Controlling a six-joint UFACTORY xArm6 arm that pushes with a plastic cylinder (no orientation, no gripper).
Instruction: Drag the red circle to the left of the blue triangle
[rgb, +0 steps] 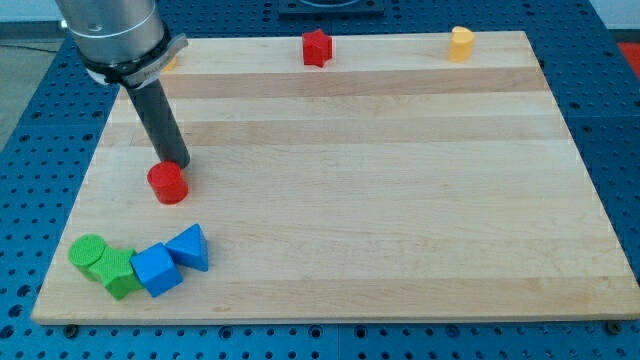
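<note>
Red circle (167, 183): on desk (400, 200), above blue triangle (189, 247).
My tip (176, 163): touching circle's upper edge.
Jaws: none fitted; state cannot be told.

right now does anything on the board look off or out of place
Nothing stands out. My tip sits just above the red circle, which stands upright. The blue triangle leans against the blue cube in the bottom-left cluster, as pushed blocks do.

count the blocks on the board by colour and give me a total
Red: 2, circle and block at the view's top
Blue: 2, triangle and cube
Green: 2
Yellow: 2
Total: 8
</note>
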